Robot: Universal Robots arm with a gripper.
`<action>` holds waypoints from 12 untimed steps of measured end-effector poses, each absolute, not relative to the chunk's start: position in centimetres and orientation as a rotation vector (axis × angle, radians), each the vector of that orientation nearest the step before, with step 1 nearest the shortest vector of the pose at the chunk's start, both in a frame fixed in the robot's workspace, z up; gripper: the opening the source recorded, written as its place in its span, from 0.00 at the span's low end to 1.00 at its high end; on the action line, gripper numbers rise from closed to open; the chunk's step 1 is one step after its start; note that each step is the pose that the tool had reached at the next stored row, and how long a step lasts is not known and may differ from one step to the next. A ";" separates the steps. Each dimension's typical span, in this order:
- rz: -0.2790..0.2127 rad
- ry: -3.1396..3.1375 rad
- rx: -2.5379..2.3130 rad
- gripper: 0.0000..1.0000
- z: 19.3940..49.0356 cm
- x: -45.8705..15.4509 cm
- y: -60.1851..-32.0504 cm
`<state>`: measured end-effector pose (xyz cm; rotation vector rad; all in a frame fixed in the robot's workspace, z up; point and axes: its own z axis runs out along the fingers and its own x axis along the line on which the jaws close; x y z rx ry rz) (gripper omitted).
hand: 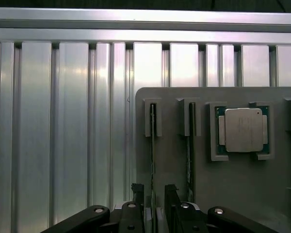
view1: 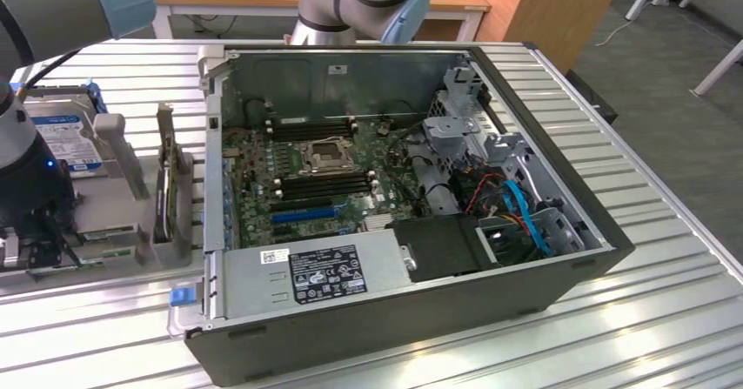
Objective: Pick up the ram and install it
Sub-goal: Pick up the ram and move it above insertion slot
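The ram (hand: 152, 141) stands on edge in a slot of the grey holder (hand: 169, 111) on the surface (hand: 63, 121). Its long axis runs straight ahead of the end effector (hand: 153, 190), whose open jaws straddle its near end.

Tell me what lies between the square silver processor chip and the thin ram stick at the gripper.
Wrist view: a second thin stick, edge-on in its own slot of the grey holder, between the ram and the processor chip.
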<state>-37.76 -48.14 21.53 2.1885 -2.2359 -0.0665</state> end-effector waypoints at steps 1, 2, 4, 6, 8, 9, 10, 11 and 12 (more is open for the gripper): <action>-0.066 -2.236 2.189 0.31 21.5 -37.7 -48.1; -0.066 -2.236 2.189 0.31 21.5 -37.6 -48.1; -0.066 -2.236 2.189 0.31 21.5 -37.5 -48.2; -0.066 -2.236 2.189 0.31 21.5 -37.3 -48.2; -0.066 -2.236 2.188 0.31 21.5 -37.3 -48.2; -0.067 -2.236 2.188 0.31 21.5 -37.2 -48.2; -0.066 -2.236 2.189 0.31 21.5 -37.2 -48.2; -0.066 -2.236 2.189 0.31 21.5 -37.2 -48.2; -0.066 -2.236 2.189 0.31 21.5 -37.2 -48.2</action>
